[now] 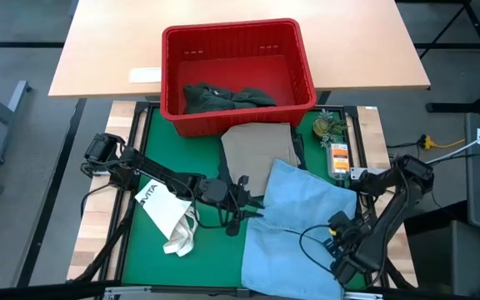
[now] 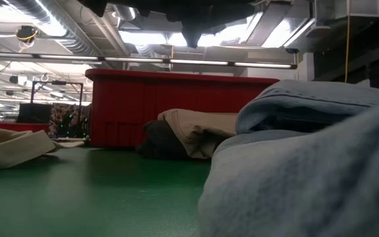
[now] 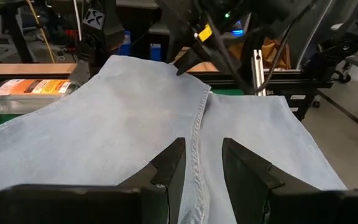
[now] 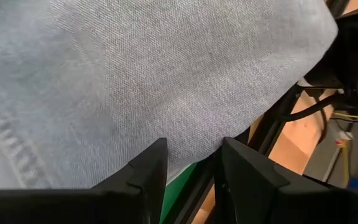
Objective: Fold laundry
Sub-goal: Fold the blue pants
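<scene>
- Light blue denim fills your view at both wrists: the left gripper (image 3: 196,163) sits over the light blue piece (image 1: 298,221), fingers parted with a raised seam running between them, nothing clamped.
- Your right gripper (image 4: 190,163) is at the near right edge of the same blue piece, fingers apart, with the cloth's edge lying just ahead of the tips; you cannot tell from the wrist view whether cloth is pinched.
- From above, the left gripper (image 1: 242,208) reaches in to the blue piece's left edge, while the right gripper (image 1: 340,236) comes in over its right side.
- The beige piece (image 1: 261,150) lies just behind the blue one, partly under its far corner, and touches the red basket (image 1: 238,37).
- A dark green-grey piece (image 1: 223,97) lies inside that basket.
- A white tote bag (image 1: 167,212) lies on the green worktop (image 1: 140,262), left of the left gripper, under that arm.
- An orange-labelled bottle (image 1: 338,158) and a small green plant-like thing (image 1: 329,127) sit by the right rail, just beside the blue piece's far corner.
- In the low view the blue cloth bulks up close and blocks the right half of the worktop.
</scene>
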Controlling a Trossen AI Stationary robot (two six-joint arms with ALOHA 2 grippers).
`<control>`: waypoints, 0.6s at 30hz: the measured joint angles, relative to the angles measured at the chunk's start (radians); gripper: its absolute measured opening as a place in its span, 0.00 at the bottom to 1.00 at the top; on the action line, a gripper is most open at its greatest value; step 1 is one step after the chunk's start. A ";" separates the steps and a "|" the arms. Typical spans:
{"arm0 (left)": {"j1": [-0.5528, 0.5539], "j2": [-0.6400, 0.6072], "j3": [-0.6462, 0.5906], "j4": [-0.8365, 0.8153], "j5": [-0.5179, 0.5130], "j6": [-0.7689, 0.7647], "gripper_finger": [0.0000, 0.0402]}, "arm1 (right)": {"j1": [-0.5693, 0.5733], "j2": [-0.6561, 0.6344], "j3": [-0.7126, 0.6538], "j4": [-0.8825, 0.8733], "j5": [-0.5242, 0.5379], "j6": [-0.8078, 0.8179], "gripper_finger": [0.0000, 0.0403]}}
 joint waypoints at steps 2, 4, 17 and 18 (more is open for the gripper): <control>-0.008 0.005 0.000 0.001 0.000 0.000 0.25 | 0.000 0.023 0.000 -0.014 0.000 0.000 0.38; -0.019 0.019 0.000 0.001 0.001 0.000 0.25 | 0.000 0.043 -0.004 -0.016 0.001 -0.008 0.38; -0.004 0.204 -0.001 0.055 -0.065 0.007 0.25 | 0.000 0.095 -0.197 0.082 0.000 -0.053 0.38; 0.001 0.219 -0.001 0.075 -0.065 0.008 0.25 | 0.000 0.095 -0.211 0.092 0.000 -0.053 0.38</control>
